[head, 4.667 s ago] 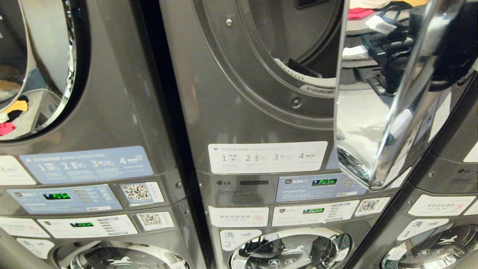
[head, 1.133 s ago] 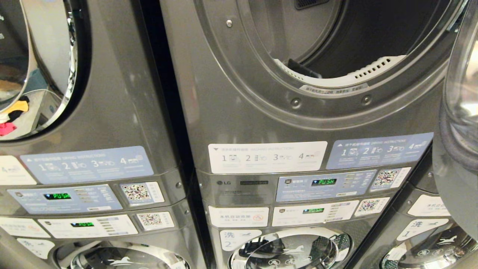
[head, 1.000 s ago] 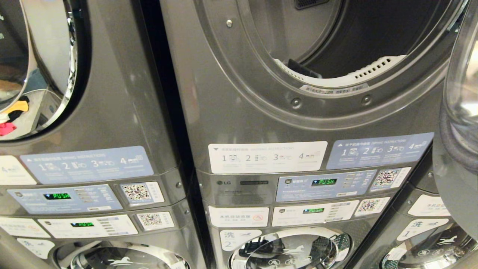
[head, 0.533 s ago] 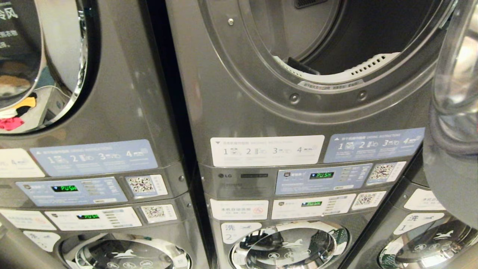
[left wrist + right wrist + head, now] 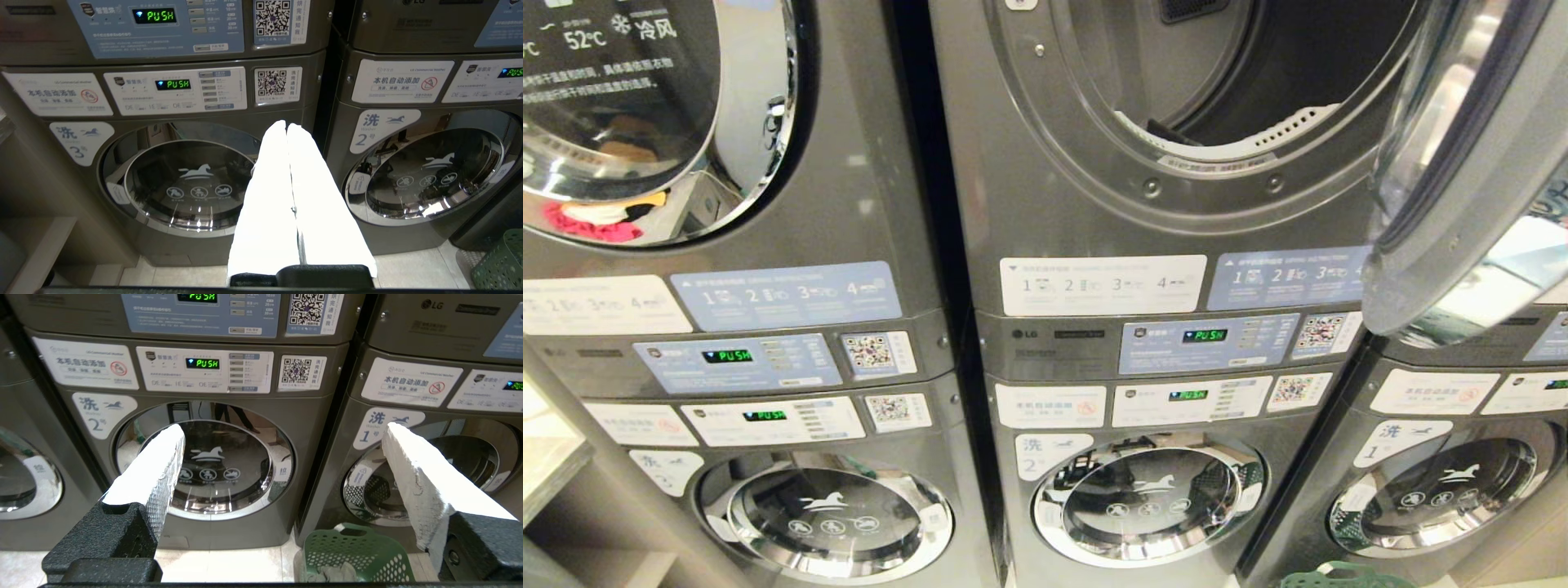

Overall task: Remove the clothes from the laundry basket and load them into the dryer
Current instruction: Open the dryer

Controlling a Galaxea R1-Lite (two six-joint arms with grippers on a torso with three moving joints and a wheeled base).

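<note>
The dryer (image 5: 1086, 196), the upper dark grey LG machine in the middle, has its drum mouth uncovered, and its chrome-rimmed glass door (image 5: 1445, 188) is swung out to the right. The green laundry basket (image 5: 355, 551) stands on the floor before washer 1. Its rim (image 5: 1339, 578) shows at the head view's lower edge, and a corner (image 5: 500, 261) shows in the left wrist view. Pale grey clothes (image 5: 331, 575) lie in the basket. My right gripper (image 5: 284, 428) is open and empty, above and short of the basket. My left gripper (image 5: 286, 126) is shut and empty, facing the lower washers. Neither arm shows in the head view.
Three lower washers with horse marks (image 5: 1147, 506) have their doors shut. The left upper machine's glass door (image 5: 645, 106) is shut, with pink and yellow cloth reflected in it. A pale shelf unit (image 5: 556, 465) stands at the far left. Light floor tiles (image 5: 220, 561) lie before the machines.
The dryer door, which stood partly open earlier, has swung further out to the right. The whole head view has shifted, now taking in the lower washers and the basket rim, so the camera moved.
</note>
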